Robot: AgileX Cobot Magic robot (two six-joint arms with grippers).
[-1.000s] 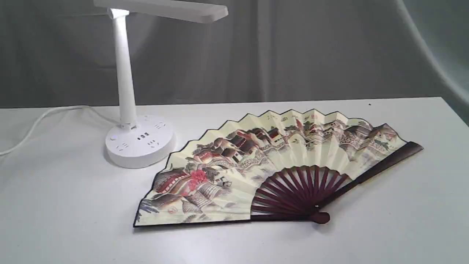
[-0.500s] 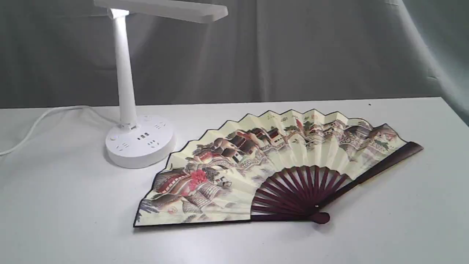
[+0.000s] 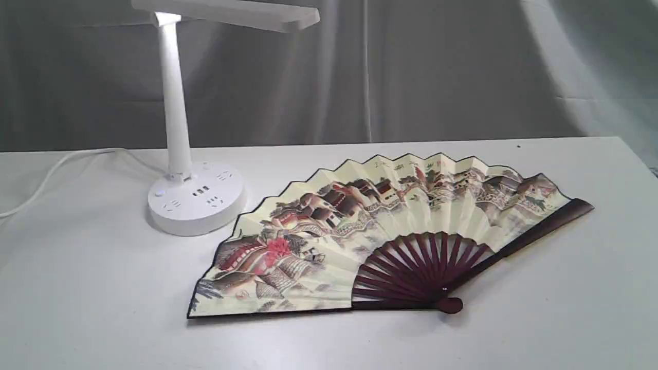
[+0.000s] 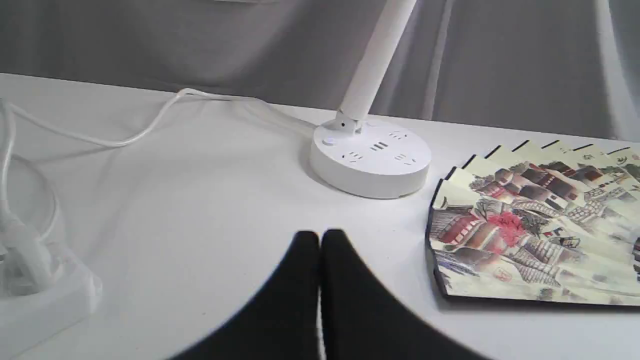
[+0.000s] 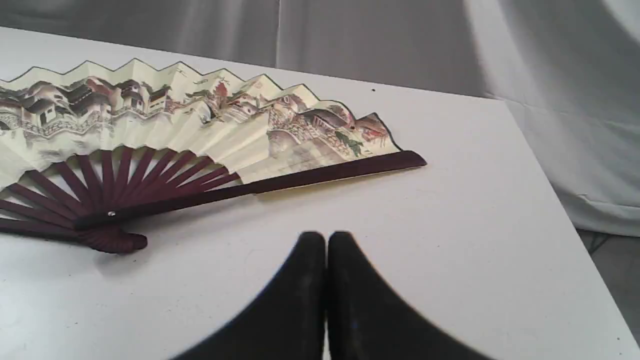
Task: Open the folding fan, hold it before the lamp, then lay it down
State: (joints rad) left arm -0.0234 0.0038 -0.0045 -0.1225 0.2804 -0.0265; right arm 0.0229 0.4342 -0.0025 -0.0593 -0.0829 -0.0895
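Stillness is what is recorded over the last second on the table (image 3: pixel 77 288) — the folding fan (image 3: pixel 329 231) is found exactly where it lay. It is fully spread, painted side up and flat on the surface, with its left tip just beside the round base of the lamp (image 3: pixel 175 108) but apart from it. Only the backdrop cloth (image 3: pixel 565 77) at the right is seen to have shifted its folds and light patches. A small button on the lamp base may have turned bluish, though it is too small to be called with confidence. In its wrist view the left gripper (image 4: pixel 320 239) is shown with jaws pressed together and nothing held, over bare table near the lamp base and short of the fan's edge. The right gripper (image 5: pixel 326 239) is likewise pressed closed and empty, over bare table near the maroon guard rib and pivot. The fan is touched by neither, and neither arm is caught in the exterior view. Fan open, laid down, released — the task is judged finished or at its very end, with no further handling called for.
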